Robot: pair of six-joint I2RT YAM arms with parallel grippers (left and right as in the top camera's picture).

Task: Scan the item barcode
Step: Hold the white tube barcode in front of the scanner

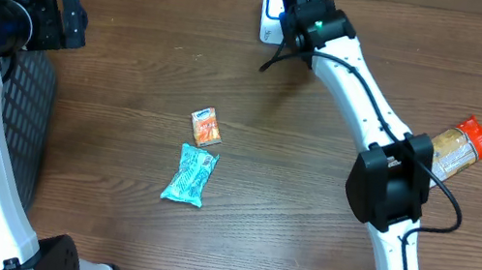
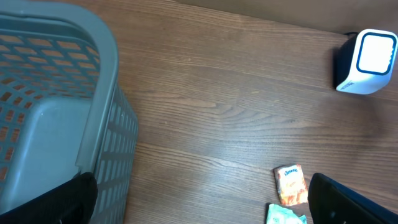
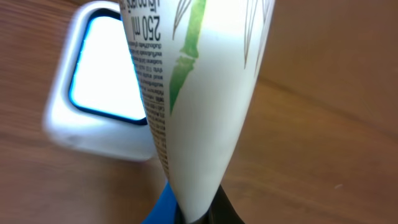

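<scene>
1. The task's thing, a white plastic tube printed with a green bamboo stem (image 3: 205, 93), is clenched at its narrow crimped end by the right arm's fingers (image 3: 217, 211). It is held up off the brown wooden counter (image 1: 134, 68), right in front of the scanner.
2. The scanner is a small white box with a lit, blue-rimmed window (image 3: 93, 81). In the right wrist view the tube covers the window's right edge. Whether the tube touches the scanner cannot be told.
3. The tube's long axis runs straight away from the fingers and leans a little across the window. Its strip of small print lies along the edge turned toward the scanner.
4. No barcode shows in any view, so it cannot be told whether the code faces the window. The coming move probably turns on rolling the tube about that long axis, or sliding it further over the window.
5. The right arm is plainly the nearer one. The left arm's fingers (image 2: 348, 202) are released and spread wide with nothing between them. They hang well apart from the scanner, over by a grey plastic lattice basket (image 2: 106, 56).
</scene>
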